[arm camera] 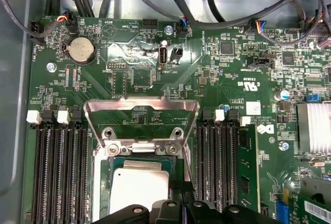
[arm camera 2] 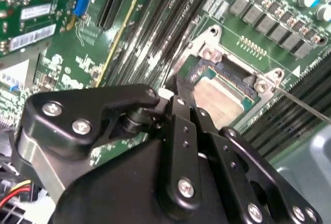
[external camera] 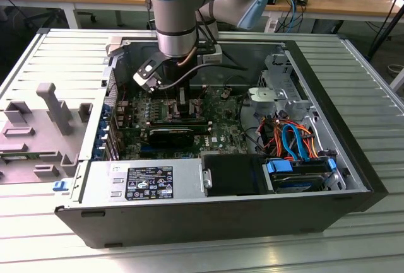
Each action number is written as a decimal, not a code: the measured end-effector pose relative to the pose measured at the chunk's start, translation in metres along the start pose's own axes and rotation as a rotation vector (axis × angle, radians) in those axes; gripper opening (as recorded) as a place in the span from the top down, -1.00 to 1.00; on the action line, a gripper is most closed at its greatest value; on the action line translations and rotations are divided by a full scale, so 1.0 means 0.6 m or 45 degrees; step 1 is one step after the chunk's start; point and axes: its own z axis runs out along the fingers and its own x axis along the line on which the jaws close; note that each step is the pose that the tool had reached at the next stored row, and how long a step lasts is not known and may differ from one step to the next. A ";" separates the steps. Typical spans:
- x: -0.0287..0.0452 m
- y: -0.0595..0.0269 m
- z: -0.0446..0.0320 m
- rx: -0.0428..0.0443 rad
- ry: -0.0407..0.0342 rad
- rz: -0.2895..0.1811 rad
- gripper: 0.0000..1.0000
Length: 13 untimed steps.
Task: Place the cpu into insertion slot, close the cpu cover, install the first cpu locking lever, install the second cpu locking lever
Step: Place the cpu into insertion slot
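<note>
Cpu sat in insertion slot; cpu cover stood raised open. Pincer just beside slot's edge, jaws shut.

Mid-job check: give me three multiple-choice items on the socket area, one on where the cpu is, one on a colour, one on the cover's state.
1. Where does the cpu lie?
A. in the insertion slot
B. on the power supply
C. outside the case

2. What colour is the motherboard?
A. red
B. green
C. white

3. How does the cpu cover stand?
A. shut flat over the chip
B. swung open
C. removed

Answers:
1 A: its grey top sits inside the socket's rim.
2 B: the board is green in both wrist views.
3 B: the frame stands raised on its hinge, and the board shows through its window.
</note>
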 end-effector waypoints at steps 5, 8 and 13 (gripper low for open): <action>-0.002 0.002 -0.017 0.000 0.0001 0.010 0.79; -0.002 0.002 -0.017 0.005 0.0363 0.041 0.79; 0.002 0.001 -0.014 0.007 0.0796 0.057 0.79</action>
